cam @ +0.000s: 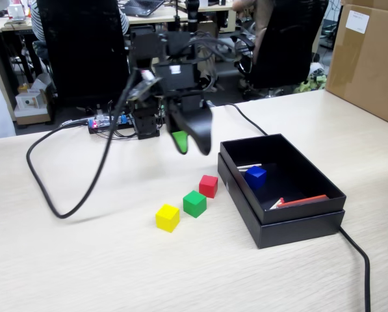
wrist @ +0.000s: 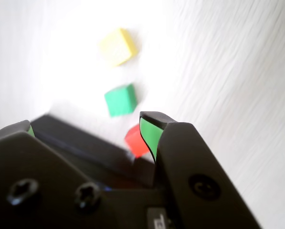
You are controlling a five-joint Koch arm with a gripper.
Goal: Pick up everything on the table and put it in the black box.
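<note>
Pincer (cam: pixel 190 144): jaws apart, nothing btw them; green pads face the gap, seen in wrist view (wrist: pixel 92 133).
Arm pose: hangs above the counter (cam: pixel 83 260), pincer tip down, just behind the red cube (cam: pixel 208 186).
Cubes left: red, green cube (cam: pixel 194 203), yellow cube (cam: pixel 168 218) in a diagonal row on counter, near the box's left wall.
Black box (cam: pixel 297 224): blue cube (cam: pixel 255 177) already inside, w/ red-white pens (cam: pixel 301 201).
Why: prob. free pincer lines up for red cube, the nearest one.

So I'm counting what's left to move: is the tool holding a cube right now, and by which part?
Nothing is held. The tool is open and empty above the table; the red cube, green cube and yellow cube lie free.
</note>
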